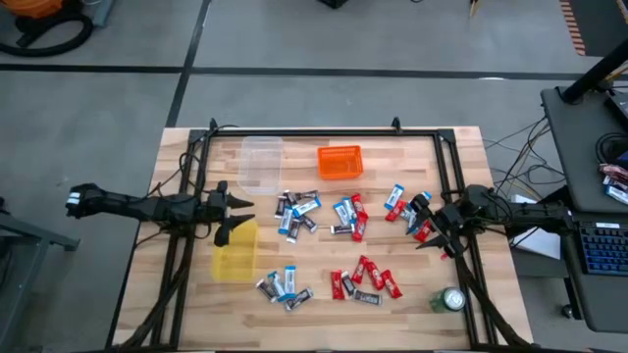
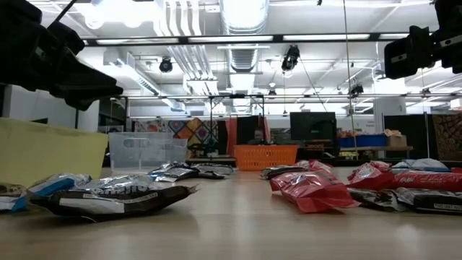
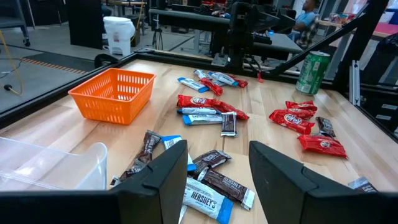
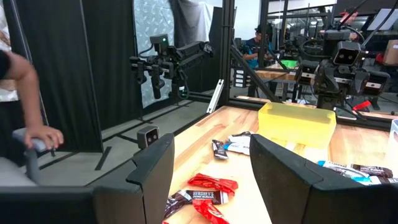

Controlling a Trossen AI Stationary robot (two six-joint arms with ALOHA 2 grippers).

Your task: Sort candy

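Candy lies scattered over the wooden table in red, blue-and-white and dark wrappers: one cluster near the centre (image 1: 299,211), red bars at the front (image 1: 368,279), more by the right arm (image 1: 407,208). My left gripper (image 1: 238,218) hangs open above the table at its left side, over the yellow bin (image 1: 235,252), with nothing between its fingers (image 3: 211,180). My right gripper (image 1: 428,221) hangs open at the right side, fingers apart (image 4: 211,180), also holding nothing.
An orange basket (image 1: 340,162) and a clear bin (image 1: 261,163) stand at the far side. A green can (image 1: 450,299) stands near the front right corner. A black frame (image 1: 324,132) rims the table. A person's hand (image 4: 38,138) shows beyond the table.
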